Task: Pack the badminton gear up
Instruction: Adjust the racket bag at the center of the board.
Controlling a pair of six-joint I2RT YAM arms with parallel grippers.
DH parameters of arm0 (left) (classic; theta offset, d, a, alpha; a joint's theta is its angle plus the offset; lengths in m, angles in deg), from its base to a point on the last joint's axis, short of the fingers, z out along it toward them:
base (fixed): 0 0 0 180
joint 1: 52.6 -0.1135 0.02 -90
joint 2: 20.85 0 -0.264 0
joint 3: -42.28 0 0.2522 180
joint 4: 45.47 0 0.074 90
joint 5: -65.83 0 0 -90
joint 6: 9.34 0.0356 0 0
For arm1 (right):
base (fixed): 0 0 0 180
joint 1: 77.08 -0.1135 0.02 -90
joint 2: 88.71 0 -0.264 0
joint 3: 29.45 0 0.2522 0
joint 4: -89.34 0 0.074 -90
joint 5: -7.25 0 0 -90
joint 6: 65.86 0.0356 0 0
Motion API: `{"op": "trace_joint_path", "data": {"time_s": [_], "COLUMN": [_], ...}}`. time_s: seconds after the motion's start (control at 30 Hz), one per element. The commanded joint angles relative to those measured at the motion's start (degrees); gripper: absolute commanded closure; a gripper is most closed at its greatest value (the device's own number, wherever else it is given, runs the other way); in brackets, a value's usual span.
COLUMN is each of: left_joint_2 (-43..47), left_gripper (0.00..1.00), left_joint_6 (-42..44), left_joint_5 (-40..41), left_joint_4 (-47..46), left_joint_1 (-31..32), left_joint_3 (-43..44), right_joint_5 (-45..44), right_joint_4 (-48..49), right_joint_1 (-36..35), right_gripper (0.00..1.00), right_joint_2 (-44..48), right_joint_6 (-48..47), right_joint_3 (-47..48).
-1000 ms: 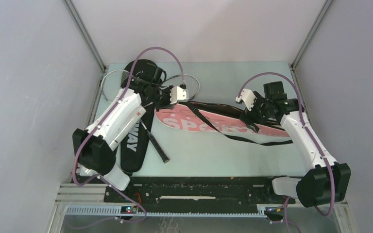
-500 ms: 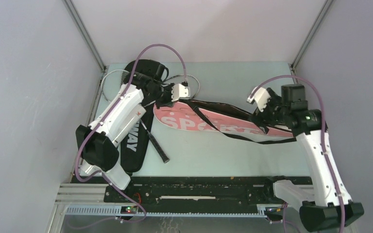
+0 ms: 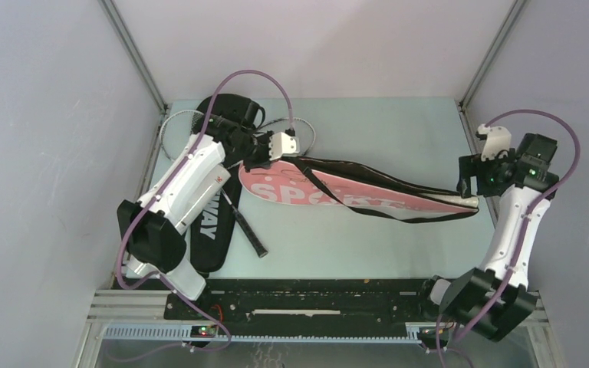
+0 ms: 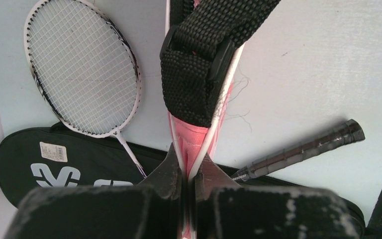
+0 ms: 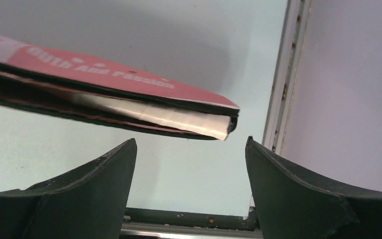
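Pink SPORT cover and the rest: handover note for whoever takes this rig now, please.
Left gripper shut on the pink cover's edge by its black strap.
Right gripper open at the cover's narrow end, not touching.
White-framed racket lies uncovered, shaft across the black cover; a black racket grip sticks out past it.
Done: one racket in the pink cover.
To do: other rackets into covers; shuttlecocks, tube not in view.

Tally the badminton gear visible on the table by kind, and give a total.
Racket covers: 2, the black cover and the pink cover
Rackets: 3, the white-framed racket, a second racket, partly hidden under the left arm, and one in the pink cover
Total: 5
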Motion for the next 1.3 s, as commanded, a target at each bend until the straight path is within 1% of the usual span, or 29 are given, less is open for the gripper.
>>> {"op": "trace_joint_path", "data": {"time_s": [0.0, 0.1, 0.27, 0.6, 1.03, 1.27], "left_joint_2": [4.25, 4.41, 4.40, 3.90, 3.83, 4.16], "left_gripper": [1.00, 1.00, 0.99, 0.99, 0.99, 0.94], "left_joint_6": [-1.78, -1.80, -2.06, -1.85, -2.48, -4.73], "left_joint_5": [-3.98, -4.30, -3.99, -3.82, -3.36, -3.23], "left_joint_4": [-2.87, -3.16, -3.15, -3.75, -3.84, -4.88], "left_joint_1": [0.12, 0.12, 0.20, 0.20, 0.29, 0.29], "left_joint_3": [-1.73, -2.08, -1.91, -1.66, -1.13, -1.25], "right_joint_5": [0.52, -0.46, 0.90, -0.14, 0.58, -0.52], "right_joint_4": [2.45, 2.86, 3.58, 7.09, 8.22, 11.53], "right_joint_1": [4.72, 6.67, 9.07, 9.73, 11.16, 10.73], "right_gripper": [0.13, 0.14, 0.16, 0.20, 0.23, 0.24], "right_joint_2": [-4.07, -7.50, -12.43, -18.81, -22.80, -22.13], "right_joint_6": [1.23, 0.33, -1.12, -1.35, -3.05, -3.79], "right_joint_3": [-0.12, -0.06, -0.12, -0.11, -0.60, -4.94]}}
